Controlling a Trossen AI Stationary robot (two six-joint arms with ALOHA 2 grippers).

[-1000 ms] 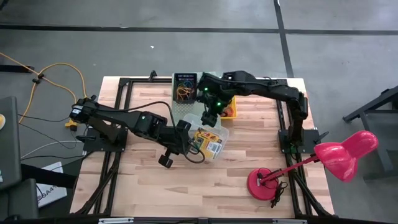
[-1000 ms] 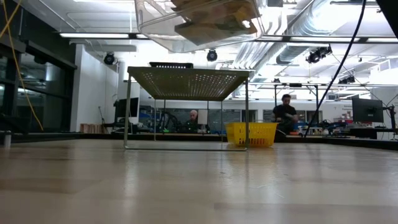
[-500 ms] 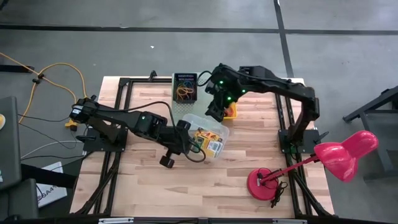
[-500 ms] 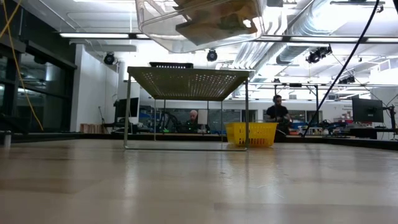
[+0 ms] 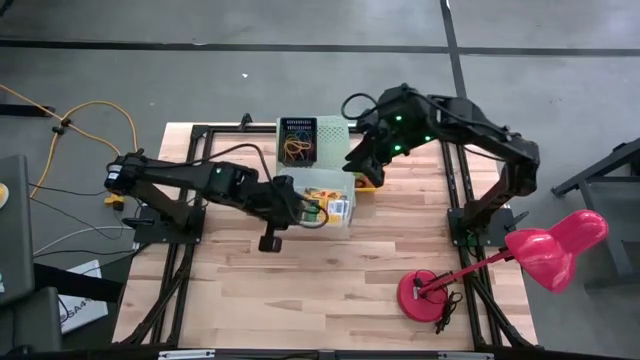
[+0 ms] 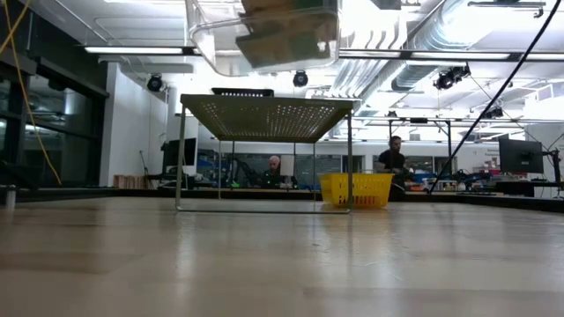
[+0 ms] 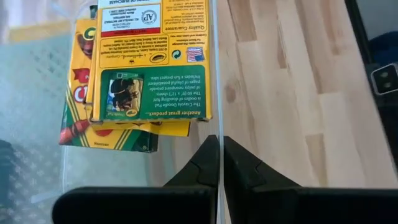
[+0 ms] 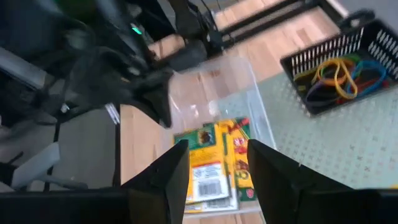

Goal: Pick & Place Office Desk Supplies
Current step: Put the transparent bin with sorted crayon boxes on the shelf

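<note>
While the left gripper (image 7: 219,163) was clamped on the clear bin's (image 5: 322,203) wall, holding it aloft near the tabletop's far edge, both crayon boxes (image 7: 146,62) sat inside. Right gripper (image 8: 217,163) hovered part open, empty. Elastic bands (image 5: 296,149) remained in the black basket (image 5: 298,128); likely unfinished.

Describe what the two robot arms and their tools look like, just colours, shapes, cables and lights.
Both arms are black and jointed, built of chunky segments. The left arm has a black cable looping along it; the right arm shows small green lights near its wrist. The left tool has two dark, wedge-shaped fingers; the right tool has two dark, blocky fingers.
</note>
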